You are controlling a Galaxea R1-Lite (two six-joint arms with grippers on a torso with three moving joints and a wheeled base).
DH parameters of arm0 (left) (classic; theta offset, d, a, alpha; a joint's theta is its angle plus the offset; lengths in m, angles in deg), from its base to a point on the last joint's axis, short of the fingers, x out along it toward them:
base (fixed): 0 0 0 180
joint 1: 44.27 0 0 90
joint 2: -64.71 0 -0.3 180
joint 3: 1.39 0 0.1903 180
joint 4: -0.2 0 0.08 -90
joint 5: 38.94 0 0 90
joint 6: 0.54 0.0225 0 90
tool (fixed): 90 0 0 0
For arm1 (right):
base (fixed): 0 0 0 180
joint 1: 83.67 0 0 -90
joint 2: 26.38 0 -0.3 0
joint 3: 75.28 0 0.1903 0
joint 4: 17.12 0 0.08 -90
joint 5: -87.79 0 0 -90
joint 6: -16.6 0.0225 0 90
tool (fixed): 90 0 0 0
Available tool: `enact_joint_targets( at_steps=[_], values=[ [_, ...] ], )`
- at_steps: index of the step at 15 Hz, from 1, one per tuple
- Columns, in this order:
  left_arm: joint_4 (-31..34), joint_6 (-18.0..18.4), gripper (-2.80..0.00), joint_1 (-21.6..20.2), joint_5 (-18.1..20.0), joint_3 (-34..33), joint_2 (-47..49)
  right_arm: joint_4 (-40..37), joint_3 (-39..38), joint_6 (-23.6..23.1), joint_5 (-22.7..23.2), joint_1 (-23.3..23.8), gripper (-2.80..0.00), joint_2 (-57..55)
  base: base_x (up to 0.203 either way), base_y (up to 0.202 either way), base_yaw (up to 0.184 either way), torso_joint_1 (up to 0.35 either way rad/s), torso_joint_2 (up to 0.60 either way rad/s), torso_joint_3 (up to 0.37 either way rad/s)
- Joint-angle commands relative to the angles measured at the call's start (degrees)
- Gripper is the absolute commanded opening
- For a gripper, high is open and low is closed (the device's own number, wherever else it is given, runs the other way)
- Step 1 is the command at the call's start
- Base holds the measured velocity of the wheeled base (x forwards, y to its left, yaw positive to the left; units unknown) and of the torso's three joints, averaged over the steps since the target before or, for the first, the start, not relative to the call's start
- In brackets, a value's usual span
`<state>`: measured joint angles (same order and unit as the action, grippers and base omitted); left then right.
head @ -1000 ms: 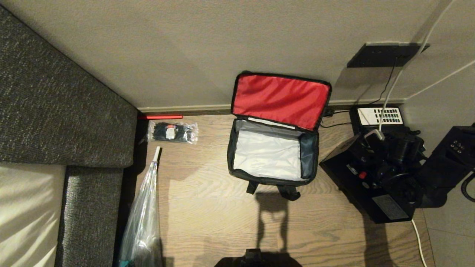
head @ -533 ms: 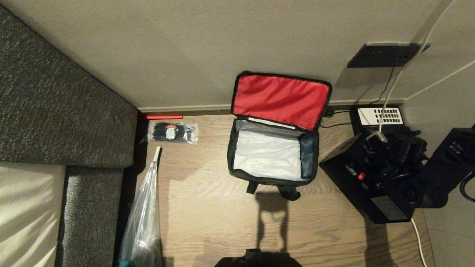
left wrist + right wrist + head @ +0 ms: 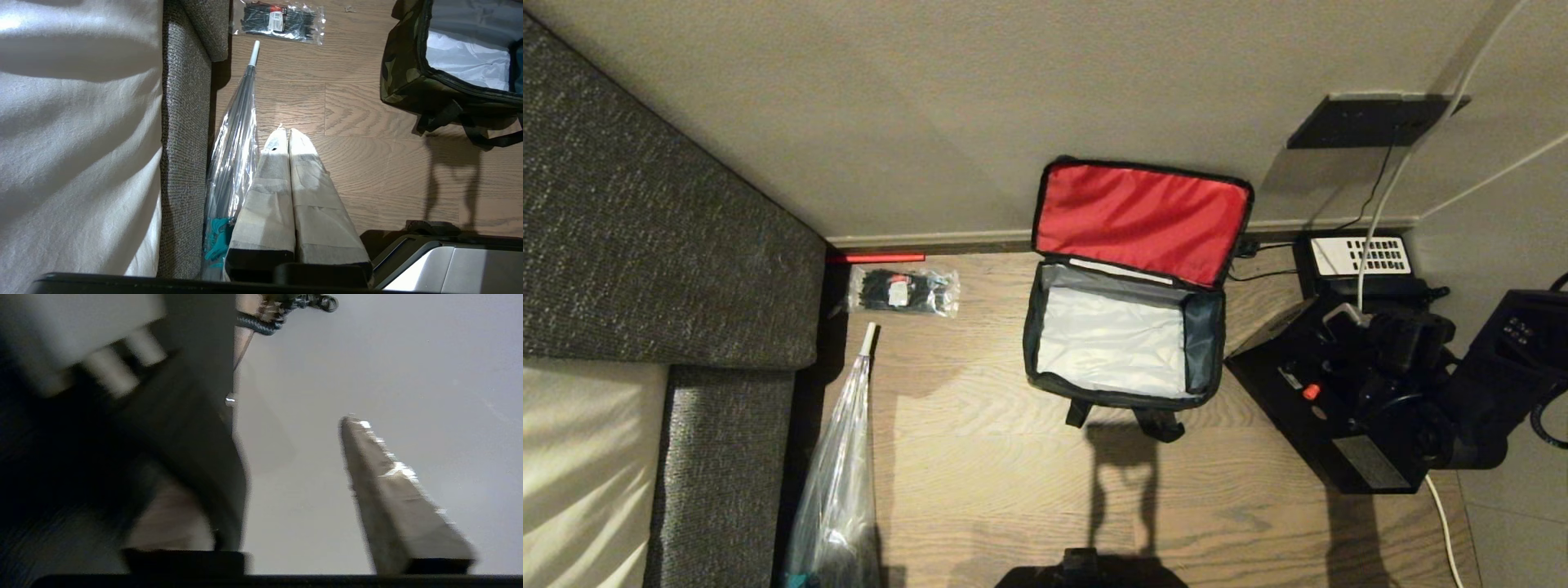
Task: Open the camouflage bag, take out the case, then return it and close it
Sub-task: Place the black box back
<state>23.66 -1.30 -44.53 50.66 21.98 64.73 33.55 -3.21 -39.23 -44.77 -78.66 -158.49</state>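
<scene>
**Red lining showing, case lying outside the bag**

We are seeing the camouflage bag (image 3: 1123, 398) standing open on the wooden floor (image 3: 980, 474) against the wall, its lid leaning back. The case (image 3: 1339, 457) is lying just right of it. Our right end effector (image 3: 1388, 351) is hanging over the case; we cannot tell its grip. Our left end effector (image 3: 288, 132) is idling, fingers pressed together.

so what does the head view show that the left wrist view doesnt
Only the head view: the bag's raised red-lined lid, the case on the floor right of the bag, the right gripper over it, the telephone.
Only the left wrist view: the left gripper, fingers together, and the bag's camouflage side.
Both: the camouflage bag, the packet of ties, the wood floor.
</scene>
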Motion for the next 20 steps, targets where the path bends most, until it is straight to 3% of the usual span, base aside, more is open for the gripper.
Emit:
enact_joint_targets(
  at_steps=[1, 8, 16, 20],
  values=[
    [-0.01, -0.03, -2.80, 0.00, -0.04, -0.18, -0.11, 0.51, -0.81, -0.33, -0.33, -0.17, -2.80, 0.53, 0.000, 0.000, 0.000, 0.000, 0.00, 0.000],
    [-0.01, -0.03, -2.80, -0.08, -0.04, -0.18, -0.11, -2.43, -7.45, -0.62, 1.19, -2.56, -2.80, 9.13, 0.000, 0.000, 0.000, 0.000, 0.00, 0.000],
    [-0.01, -0.03, -2.80, 0.00, -0.04, -0.18, -0.11, -21.97, -15.39, 0.25, 3.57, -11.17, -2.80, 44.15, 0.000, 0.000, 0.000, 0.000, 0.00, 0.000],
    [-0.01, -0.03, -2.80, 0.00, -0.04, -0.18, -0.11, -41.11, -16.42, 0.27, 12.16, -15.98, -2.80, 59.50, 0.000, 0.000, 0.000, 0.000, 0.00, 0.000]
  ],
)
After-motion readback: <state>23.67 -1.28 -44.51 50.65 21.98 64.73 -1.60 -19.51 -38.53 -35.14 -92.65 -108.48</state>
